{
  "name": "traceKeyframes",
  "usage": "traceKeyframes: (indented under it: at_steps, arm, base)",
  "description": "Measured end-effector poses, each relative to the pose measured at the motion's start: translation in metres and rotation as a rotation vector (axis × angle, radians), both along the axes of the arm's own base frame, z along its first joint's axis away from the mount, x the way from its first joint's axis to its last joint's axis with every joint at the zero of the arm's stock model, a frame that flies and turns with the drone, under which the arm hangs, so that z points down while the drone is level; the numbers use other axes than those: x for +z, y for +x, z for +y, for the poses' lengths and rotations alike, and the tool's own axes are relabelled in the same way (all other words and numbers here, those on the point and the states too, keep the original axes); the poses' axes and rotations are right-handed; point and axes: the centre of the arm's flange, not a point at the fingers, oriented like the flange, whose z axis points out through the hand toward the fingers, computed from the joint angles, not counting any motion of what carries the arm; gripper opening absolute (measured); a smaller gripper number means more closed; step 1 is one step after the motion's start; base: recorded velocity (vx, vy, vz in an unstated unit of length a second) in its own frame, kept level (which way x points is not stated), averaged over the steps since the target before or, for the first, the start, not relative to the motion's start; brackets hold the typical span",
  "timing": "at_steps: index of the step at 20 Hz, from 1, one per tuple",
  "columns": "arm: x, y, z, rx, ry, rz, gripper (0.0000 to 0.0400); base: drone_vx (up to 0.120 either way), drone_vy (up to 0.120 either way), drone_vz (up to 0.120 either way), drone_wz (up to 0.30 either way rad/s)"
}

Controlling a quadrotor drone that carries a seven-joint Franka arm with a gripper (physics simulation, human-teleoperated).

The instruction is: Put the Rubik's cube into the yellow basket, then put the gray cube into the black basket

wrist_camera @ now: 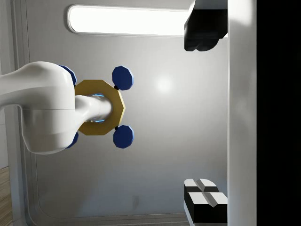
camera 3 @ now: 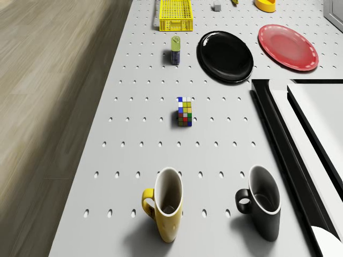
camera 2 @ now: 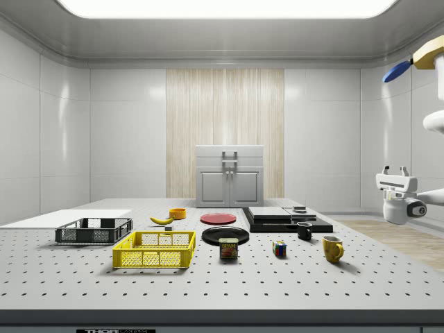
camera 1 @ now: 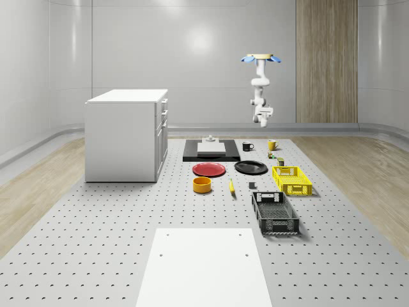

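Rubik's cube sits low and ahead of my raised gripper; nothing held yet.

Whole-scene view: I have the drone [camera 1: 261, 58] hovering high over the table's far end, gripper [camera 1: 262, 116] hanging well above the Rubik's cube [camera 1: 271, 154], which lies beyond the yellow basket [camera 1: 292, 180]; black basket [camera 1: 275, 212] nearer still. Side view: gripper [camera 2: 396, 171] points upward, fingers apart and empty; cube [camera 2: 279, 249] is down and toward that view's left. Drone cut off at the frame edge. Drone view: cube [camera 3: 184, 112] between the 2 mugs and the yellow basket [camera 3: 175, 14]; gray cube [camera 3: 216, 6] tiny, hard to judge. Wrist view: 2 fingertips [wrist_camera: 203, 33] spread wide, facing the ceiling.
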Motion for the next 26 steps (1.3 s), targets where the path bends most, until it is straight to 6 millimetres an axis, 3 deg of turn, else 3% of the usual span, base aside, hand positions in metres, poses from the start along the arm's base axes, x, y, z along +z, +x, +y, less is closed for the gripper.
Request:
traceKeyframes:
  at_steps: [8, 13, 16, 20, 23, 26]
  arm:
    - [-0.003, -0.001, 0.018, -0.005, -0.189, -0.006, 0.04]
    - [-0.016, 0.0, 0.048, -0.014, -0.515, -0.009, 0.04]
    - [-0.04, 0.0, 0.073, -0.024, -0.859, -0.009, 0.04]
    - [-0.1, 0.002, 0.092, -0.044, -1.498, -0.007, 0.04]
    - [-0.148, 0.004, 0.08, -0.06, -2.003, -0.005, 0.04]
    - [-0.178, 0.005, 0.054, -0.072, -2.406, -0.001, 0.04]
  base:
    - [0.12, 0.02, 0.0, 0.0]
    - [0.12, 0.0, 0.0, 0.0]
    - [0.12, 0.0, 0.0, 0.0]
    - [0.12, 0.0, 0.0, 0.0]
    - [0.12, 0.0, 0.0, 0.0]
    - [0.12, 0.0, 0.0, 0.0]
